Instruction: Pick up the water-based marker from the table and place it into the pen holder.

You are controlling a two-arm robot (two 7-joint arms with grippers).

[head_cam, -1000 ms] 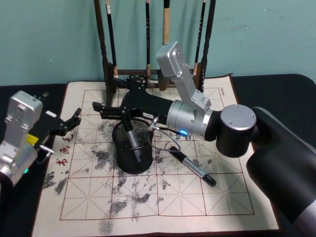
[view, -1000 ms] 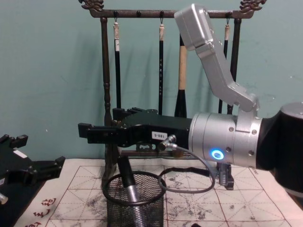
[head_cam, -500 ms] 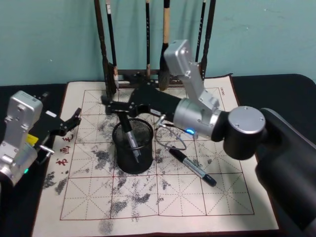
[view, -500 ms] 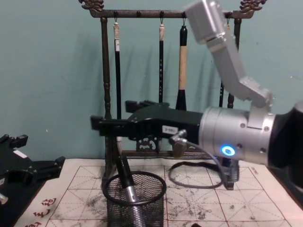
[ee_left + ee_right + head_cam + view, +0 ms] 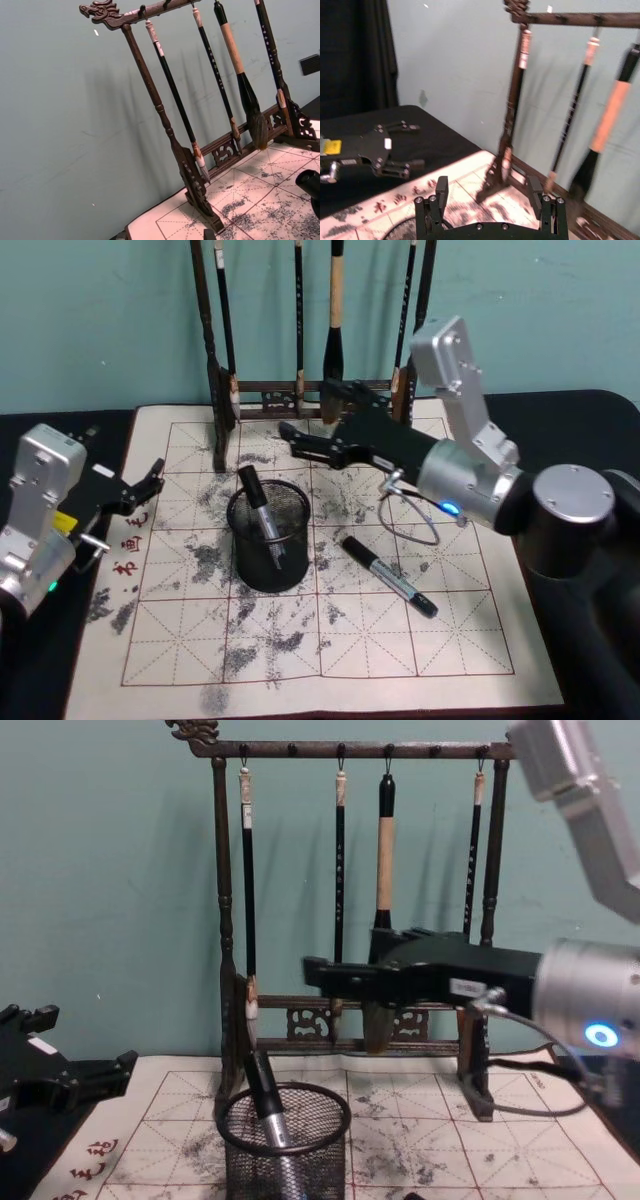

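A teal wall [image 5: 100,320] is rising just behind the brush rack [image 5: 223,900], carrying soft shadows. The rack is standing at the far edge of a gridded, ink-stained mat [image 5: 330,640], which is lying on a black table [image 5: 590,410]. A dark curtain [image 5: 350,50] is hanging well apart from the rack.

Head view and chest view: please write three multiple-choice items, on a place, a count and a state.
1. Where is the leaning marker? A in the pen holder; B on the black cloth; C on the floor.
2. How many brushes hang on the brush rack? A two; B four; C six.
3. How is the right pincer? A open, empty; B shut on a marker; C shut on a brush.
1 A: its lower end stands inside the mesh. 2 B: four hang from the top bar. 3 A: its fingers are apart, nothing between; the left pincer is parked at the left.
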